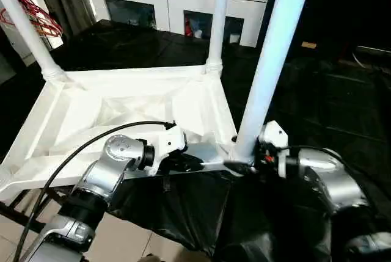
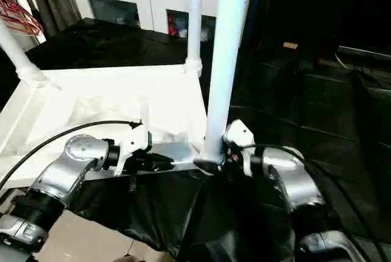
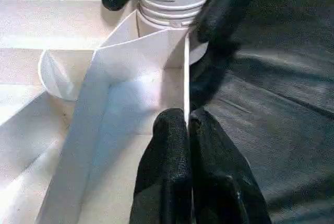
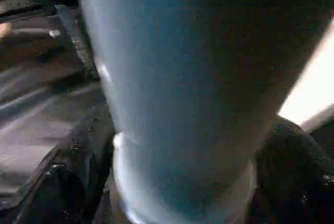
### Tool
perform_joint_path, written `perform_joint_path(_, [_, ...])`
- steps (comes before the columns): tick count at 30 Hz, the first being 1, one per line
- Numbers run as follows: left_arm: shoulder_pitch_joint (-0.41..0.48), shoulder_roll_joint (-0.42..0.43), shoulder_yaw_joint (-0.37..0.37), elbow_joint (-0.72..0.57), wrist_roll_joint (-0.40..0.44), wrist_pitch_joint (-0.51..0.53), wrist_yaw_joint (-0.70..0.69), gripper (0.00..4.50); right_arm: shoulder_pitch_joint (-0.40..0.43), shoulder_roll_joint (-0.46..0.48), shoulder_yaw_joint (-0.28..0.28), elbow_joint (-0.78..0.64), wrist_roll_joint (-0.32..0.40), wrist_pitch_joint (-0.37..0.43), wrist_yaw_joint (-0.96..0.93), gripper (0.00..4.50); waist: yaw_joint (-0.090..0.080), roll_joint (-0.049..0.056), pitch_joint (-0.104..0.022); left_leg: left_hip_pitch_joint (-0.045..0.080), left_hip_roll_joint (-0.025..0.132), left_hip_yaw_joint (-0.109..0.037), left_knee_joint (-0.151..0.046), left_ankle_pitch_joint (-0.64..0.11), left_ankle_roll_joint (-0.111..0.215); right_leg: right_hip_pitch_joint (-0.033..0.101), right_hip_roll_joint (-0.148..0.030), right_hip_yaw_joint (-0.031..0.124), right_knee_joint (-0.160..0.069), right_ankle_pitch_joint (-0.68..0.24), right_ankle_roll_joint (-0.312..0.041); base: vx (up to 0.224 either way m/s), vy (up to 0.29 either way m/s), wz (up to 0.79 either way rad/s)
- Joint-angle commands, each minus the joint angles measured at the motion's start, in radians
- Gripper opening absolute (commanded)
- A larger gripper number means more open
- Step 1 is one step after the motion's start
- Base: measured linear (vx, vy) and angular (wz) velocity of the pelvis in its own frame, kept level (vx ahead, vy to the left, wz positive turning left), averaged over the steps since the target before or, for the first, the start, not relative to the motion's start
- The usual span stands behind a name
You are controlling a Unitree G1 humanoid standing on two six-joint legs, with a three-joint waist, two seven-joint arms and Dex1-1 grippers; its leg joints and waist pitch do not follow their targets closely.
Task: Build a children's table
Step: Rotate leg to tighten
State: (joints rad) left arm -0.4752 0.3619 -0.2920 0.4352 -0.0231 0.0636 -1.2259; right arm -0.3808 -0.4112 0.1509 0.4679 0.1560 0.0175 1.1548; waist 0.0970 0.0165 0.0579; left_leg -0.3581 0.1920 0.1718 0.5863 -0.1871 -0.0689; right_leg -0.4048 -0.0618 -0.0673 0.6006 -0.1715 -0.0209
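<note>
The upturned tabletop (image 1: 122, 109) lies on black sheeting; the right end effector (image 1: 244, 165) straddles the upright near-corner leg (image 1: 269, 60), released, while the left end effector (image 3: 189, 130) clenches the tabletop's rim beside it.

Head stereo pair angled down over the upturned tabletop (image 1: 122, 100); both wrist views close, perhaps inches, on one leg (image 1: 269, 66).

Smooth white plastic tabletop (image 1: 91, 100) and glossy tube leg (image 1: 272, 60) stand on wrinkled black sheeting (image 1: 342, 97).
</note>
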Motion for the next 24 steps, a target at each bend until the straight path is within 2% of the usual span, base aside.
perform_joint_path(1, [0.008, 0.004, -0.016, -0.046, -0.047, -0.003, -0.053, 0.0, 0.019, -0.023, 0.016, -0.039, 0.014, 0.033, 0.048, 3.92, 0.004, -0.008, -0.064, 0.004, 0.043, -0.008, -0.07, -0.221, 0.065, 0.051, -0.079, 0.049, -0.079, -0.314, -0.192, 0.0, 0.0, 0.0])
perform_joint_path(2, [0.011, 0.01, -0.017, -0.051, -0.049, 0.001, -0.059, 0.0, 0.023, -0.028, 0.018, -0.047, 0.018, 0.04, 0.059, 3.92, 0.005, -0.008, -0.063, 0.003, 0.043, -0.007, -0.069, -0.216, 0.068, 0.051, -0.079, 0.049, -0.077, -0.303, -0.195, 0.0, 0.0, 0.0])
perform_joint_path(4, [0.015, 0.014, -0.018, -0.058, -0.05, 0.005, -0.065, 0.0, 0.027, -0.031, 0.018, -0.055, 0.021, 0.045, 0.066, 3.6, 0.006, -0.008, -0.064, 0.002, 0.043, -0.007, -0.069, -0.21, 0.068, 0.051, -0.081, 0.049, -0.077, -0.297, -0.199, 0.0, 0.0, 0.0])
perform_joint_path(7, [0.026, 0.023, -0.021, -0.069, -0.048, 0.011, -0.077, 0.0, 0.032, -0.033, 0.025, -0.073, 0.026, 0.063, 0.082, 3.54, 0.006, -0.008, -0.064, 0.002, 0.042, -0.008, -0.069, -0.209, 0.063, 0.052, -0.08, 0.048, -0.077, -0.3, -0.199, 0.0, 0.0, 0.0])
perform_joint_path(8, [0.026, 0.023, -0.021, -0.069, -0.048, 0.011, -0.077, 0.0, 0.032, -0.033, 0.026, -0.075, 0.026, 0.065, 0.082, 3.25, 0.006, -0.008, -0.064, 0.002, 0.042, -0.008, -0.068, -0.205, 0.063, 0.052, -0.08, 0.048, -0.077, -0.295, -0.199, 0.0, 0.0, 0.0])
perform_joint_path(9, [0.028, 0.023, -0.021, -0.069, -0.046, 0.012, -0.079, 0.0, 0.034, -0.031, 0.027, -0.078, 0.025, 0.067, 0.083, 3.17, 0.006, -0.007, -0.065, 0.003, 0.043, -0.008, -0.068, -0.204, 0.063, 0.051, -0.081, 0.048, -0.077, -0.291, -0.201, 0.0, 0.0, 0.0])
perform_joint_path(12, [0.029, 0.024, -0.02, -0.069, -0.043, 0.013, -0.082, 0.0, 0.036, -0.027, 0.027, -0.081, 0.025, 0.07, 0.084, 3.12, 0.006, -0.009, -0.065, 0.002, 0.04, -0.007, -0.067, -0.2, 0.063, 0.052, -0.08, 0.048, -0.077, -0.296, -0.197, 0.0, 0.0, 0.0])
perform_joint_path(13, [0.029, 0.024, -0.02, -0.069, -0.042, 0.013, -0.082, 0.0, 0.036, -0.026, 0.027, -0.081, 0.025, 0.07, 0.084, 2.87, 0.006, -0.009, -0.065, 0.002, 0.04, -0.007, -0.067, -0.198, 0.062, 0.052, -0.08, 0.048, -0.077, -0.297, -0.196, 0.0, 0.0, 0.0])
perform_joint_path(17, [0.031, 0.024, -0.019, -0.071, -0.042, 0.019, -0.06, 0.0, 0.051, -0.021, 0.034, -0.098, 0.032, 0.088, 0.065, 2.78, 0.006, -0.008, -0.065, 0.001, 0.041, -0.008, -0.067, -0.193, 0.061, 0.053, -0.079, 0.047, -0.076, -0.29, -0.194, 0.0, 0.0, 0.0])
perform_joint_path(19, [0.013, -0.002, -0.006, -0.041, -0.014, 0.022, 0.027, 0.0, 0.043, 0.014, 0.019, -0.062, 0.007, 0.072, -0.025, 2.72, 0.005, -0.008, -0.065, 0.001, 0.04, -0.008, -0.067, -0.191, 0.057, 0.051, -0.08, 0.047, -0.076, -0.284, -0.198, 0.0, 0.0, 0.0])
perform_joint_path(21, [0.001, -0.015, -0.001, -0.022, 0.005, 0.027, 0.077, 0.0, 0.035, 0.036, 0.008, -0.038, -0.008, 0.061, -0.083, 2.72, 0.001, -0.008, -0.063, 0.002, 0.038, -0.008, -0.068, -0.211, 0.048, 0.049, -0.081, 0.047, -0.081, -0.322, -0.19, 0.0, 0.0, 0.0])
perform_joint_path(22, [-0.009, -0.026, 0.002, -0.008, 0.02, 0.031, 0.117, 0.0, 0.028, 0.054, -0.001, -0.019, -0.021, 0.056, -0.134, 2.72, -0.003, -0.009, -0.061, 0.005, 0.037, -0.011, -0.071, -0.235, 0.036, 0.051, -0.082, 0.046, -0.086, -0.375, -0.172, 0.0, 0.0, 0.0])
perform_joint_path(23, [-0.009, -0.026, 0.002, -0.008, 0.02, 0.031, 0.117, 0.0, 0.028, 0.054, -0.001, -0.019, -0.021, 0.056, -0.134, 2.72, -0.003, -0.009, -0.061, 0.005, 0.037, -0.011, -0.071, -0.235, 0.036, 0.051, -0.082, 0.046, -0.086, -0.375, -0.172, 0.0, 0.0, 0.0])
perform_joint_path(24, [-0.029, -0.061, 0.024, 0.014, 0.021, 0.048, 0.189, 0.0, 0.005, 0.096, -0.018, 0.039, -0.05, 0.04, -0.252, 2.72, -0.007, -0.007, -0.059, 0.008, 0.036, -0.011, -0.071, -0.255, 0.029, 0.048, -0.083, 0.046, -0.092, -0.415, -0.16, 0.0, 0.0, 0.0])
